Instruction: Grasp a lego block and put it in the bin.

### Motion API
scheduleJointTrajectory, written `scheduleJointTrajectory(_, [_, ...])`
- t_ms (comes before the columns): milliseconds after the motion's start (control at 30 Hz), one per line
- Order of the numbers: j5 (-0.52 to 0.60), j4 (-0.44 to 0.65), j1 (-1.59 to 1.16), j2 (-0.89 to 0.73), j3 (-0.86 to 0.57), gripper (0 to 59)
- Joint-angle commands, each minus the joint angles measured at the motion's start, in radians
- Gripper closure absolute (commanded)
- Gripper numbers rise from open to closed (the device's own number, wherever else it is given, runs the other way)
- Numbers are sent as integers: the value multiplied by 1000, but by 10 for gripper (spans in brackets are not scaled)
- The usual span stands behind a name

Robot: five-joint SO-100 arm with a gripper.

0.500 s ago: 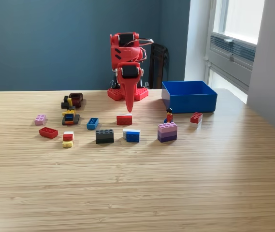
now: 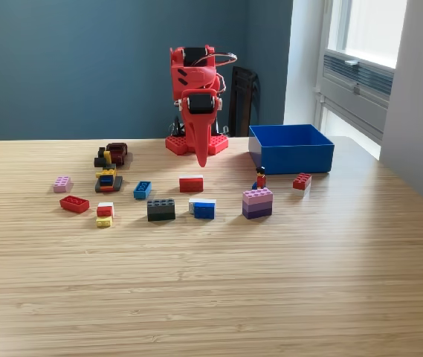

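No block was seen held by the gripper (image 2: 201, 160), whose jaws pointed down and appeared closed to a single tip, with nothing between them. It was hung above the table (image 2: 211, 282), just behind the red block (image 2: 191, 184) and not touching it. That block, with its white top strip, lay flat on the table nearest the tip and was judged the likely target.

The bin (image 2: 291, 149) stood on the exterior view's right, well apart from the gripper; its interior was mostly hidden by the near wall, so whether any block lay inside could not be told.

The other pieces were spread over the table: a dark grey block (image 2: 160, 209), a blue-and-white block (image 2: 203, 207), a purple stack (image 2: 257, 202), a small figure (image 2: 260, 177), and a red block (image 2: 301, 181) near the bin. A further cluster lay at the exterior view's left.

The task was judged barely begun: grasp, carry and release were all left to be done.
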Motion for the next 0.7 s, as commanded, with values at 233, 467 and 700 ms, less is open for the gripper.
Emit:
scheduleJointTrajectory(233, [0, -15, -6, -5, -52, 585])
scheduleJointTrajectory(467, [5, -15, -6, -6, -71, 585])
scheduleJointTrajectory(700, [38, -15, -3, -127, -183, 585])
